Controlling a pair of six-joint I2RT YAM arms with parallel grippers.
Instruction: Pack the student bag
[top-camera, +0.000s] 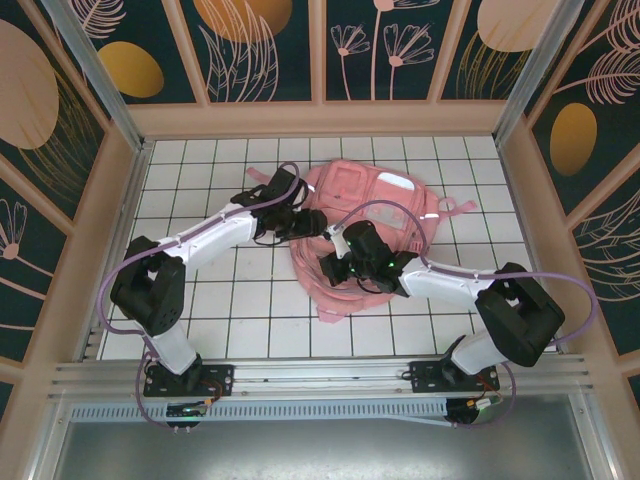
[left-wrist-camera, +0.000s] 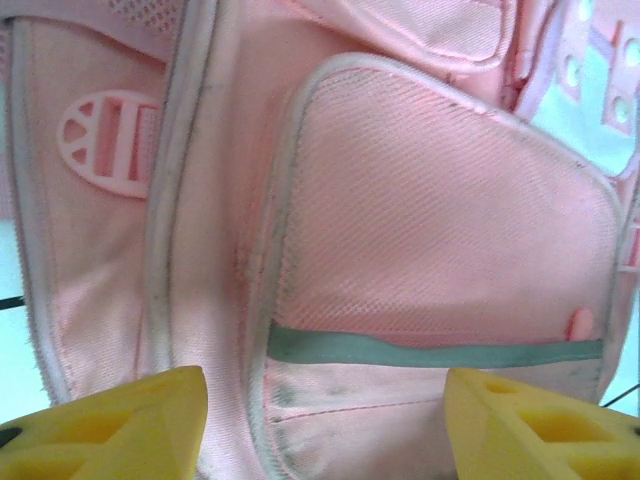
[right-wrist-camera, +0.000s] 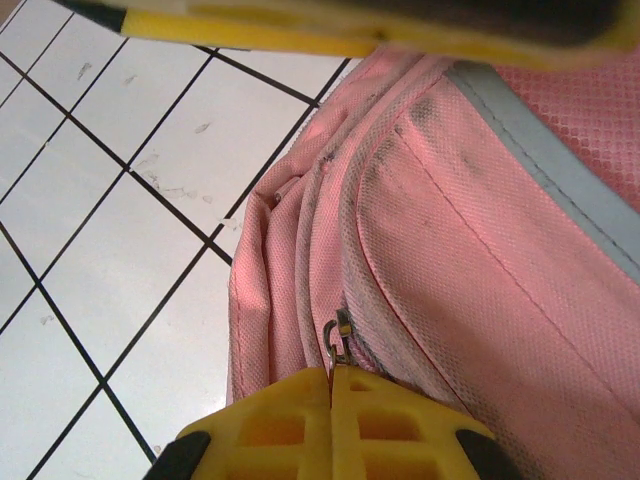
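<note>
The student bag (top-camera: 375, 195) is a pink backpack lying flat in the middle of the white tiled table. My left gripper (top-camera: 310, 222) hovers at its left side. In the left wrist view the gripper (left-wrist-camera: 325, 400) is open, its yellow fingers (left-wrist-camera: 130, 420) wide apart over a mesh pocket (left-wrist-camera: 440, 200) with a green band, holding nothing. My right gripper (top-camera: 330, 268) sits at the bag's near left edge. In the right wrist view the gripper (right-wrist-camera: 331, 375) is shut on the metal zipper pull (right-wrist-camera: 338, 335) of the bag (right-wrist-camera: 480, 280).
Pink straps (top-camera: 455, 205) stick out on the bag's right. The tiled table (top-camera: 200, 180) has bare room on the left and far right. Wooden enclosure walls (top-camera: 130, 180) ring it, and a metal rail (top-camera: 320, 375) runs along the near edge.
</note>
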